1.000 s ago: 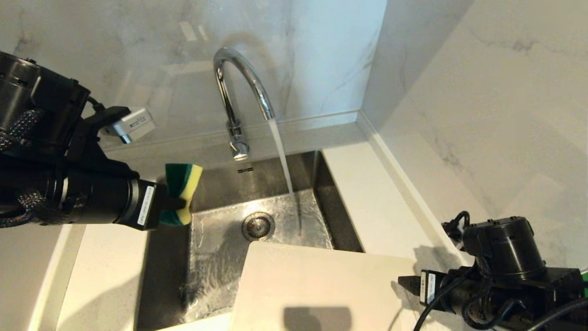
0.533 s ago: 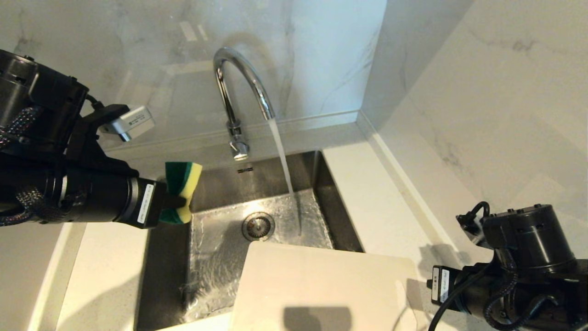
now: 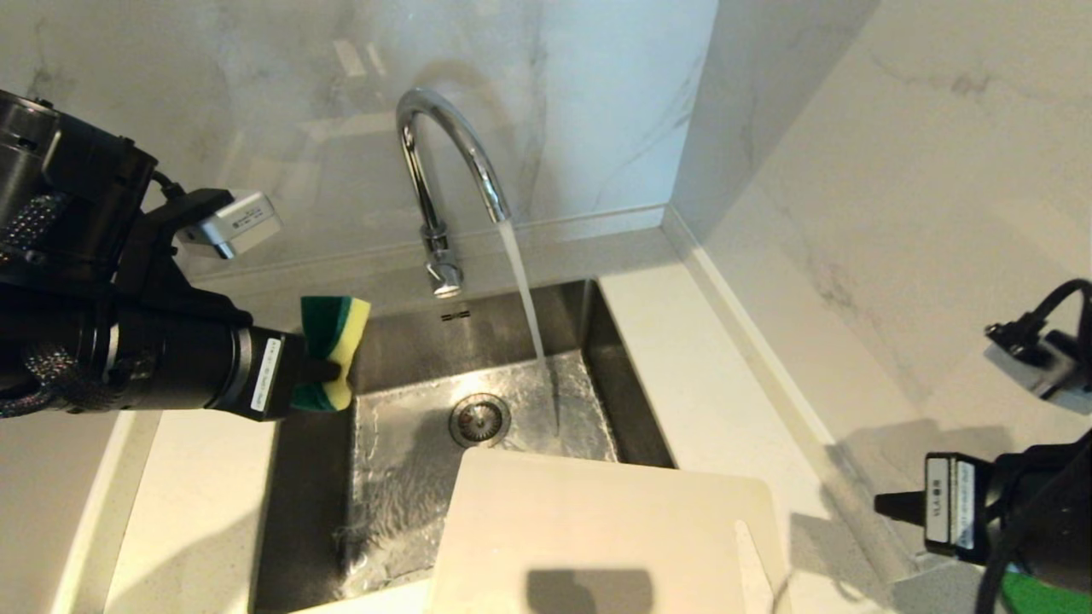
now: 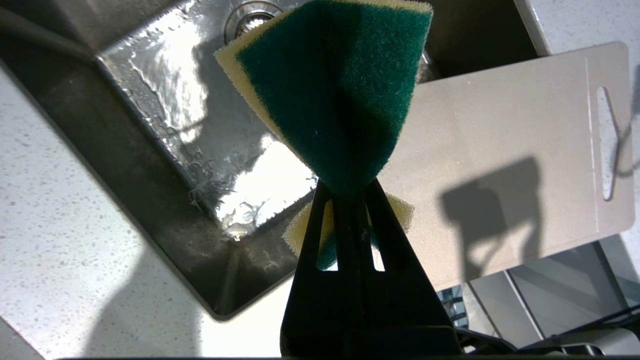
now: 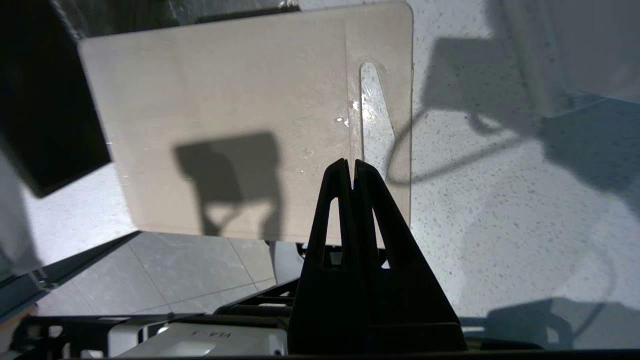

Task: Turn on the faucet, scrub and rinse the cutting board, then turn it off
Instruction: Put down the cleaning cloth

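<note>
Overhead, the tall shiny chrome gooseneck faucet (image 3: 444, 162) stood at the back rim of the stainless steel sink (image 3: 401, 477), running: a steady stream of water (image 3: 527, 307) fell from its arched spout and struck the basin floor just beside the round metal drain (image 3: 479, 419). Basin floor wet and rippled. Small lever knob low on the stem, tilted toward the basin.

Large flat cream-white plastic cutting board (image 3: 597, 537), rounded corners, lay at the near side, one part over the sink's front edge and the rest on the white speckled table (image 3: 717, 375). Its narrow slot handle sat near the edge on the robot's right. A few water drops showed around the slot in the right wrist view; surface otherwise looked plain and matte, crossed by a dark shadow.

Left claw (image 3: 317, 372) hovered over the sink's left rim, clamped tight on a small green-and-yellow sponge (image 3: 334, 351), pinching it at the middle so both ends flared out. Sponge clear of the water stream and well apart from the board.

Right claw (image 5: 350, 167) hung above the table at the board's slot-handle end, fingers pressed together with nothing between them, touching nothing.
</note>
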Tool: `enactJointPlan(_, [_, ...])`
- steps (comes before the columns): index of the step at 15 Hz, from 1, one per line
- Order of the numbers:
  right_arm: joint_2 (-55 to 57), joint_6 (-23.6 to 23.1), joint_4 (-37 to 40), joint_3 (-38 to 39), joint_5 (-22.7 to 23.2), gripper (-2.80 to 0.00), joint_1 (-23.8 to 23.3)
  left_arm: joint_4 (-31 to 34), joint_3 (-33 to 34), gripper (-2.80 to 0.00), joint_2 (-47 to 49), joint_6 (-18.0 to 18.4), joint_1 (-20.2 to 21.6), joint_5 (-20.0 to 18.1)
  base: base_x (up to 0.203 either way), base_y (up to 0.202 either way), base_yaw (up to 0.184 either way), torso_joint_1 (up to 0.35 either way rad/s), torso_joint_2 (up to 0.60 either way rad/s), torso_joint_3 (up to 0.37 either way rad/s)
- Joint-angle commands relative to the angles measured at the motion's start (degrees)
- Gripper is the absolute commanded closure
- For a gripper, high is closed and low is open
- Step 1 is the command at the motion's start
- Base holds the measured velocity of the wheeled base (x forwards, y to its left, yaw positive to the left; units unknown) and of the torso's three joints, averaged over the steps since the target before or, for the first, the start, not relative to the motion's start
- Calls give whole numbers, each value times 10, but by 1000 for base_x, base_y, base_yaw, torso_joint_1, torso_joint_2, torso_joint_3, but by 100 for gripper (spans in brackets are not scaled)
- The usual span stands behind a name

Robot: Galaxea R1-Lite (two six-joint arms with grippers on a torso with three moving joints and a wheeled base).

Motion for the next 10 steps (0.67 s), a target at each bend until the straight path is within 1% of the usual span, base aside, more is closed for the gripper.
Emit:
enactJointPlan(1, [-55, 2, 123, -112, 0, 0, 0, 1, 2, 0, -6, -1, 0, -1, 0, 0, 0, 0, 0, 0])
enactJointPlan(5, [-71, 3, 357, -361, 0, 0, -1, 1, 3, 0, -7, -2, 0, -10, 0, 0, 0, 0, 0, 0])
enactJointPlan(7, [-74, 3, 449, -448, 0, 0, -1, 1, 5, 0, -9, -1, 0, -6, 0, 0, 0, 0, 0, 0])
enactJointPlan(8, [-78, 3, 475, -472, 0, 0, -1, 2, 6, 0, -12, -1, 0, -4, 0, 0, 0, 0, 0, 0])
enactJointPlan(10, [-83, 5, 482, -490, 7, 0, -1, 5, 14, 0, -23, -1, 0, 0, 0, 0, 0, 0, 0, 0])
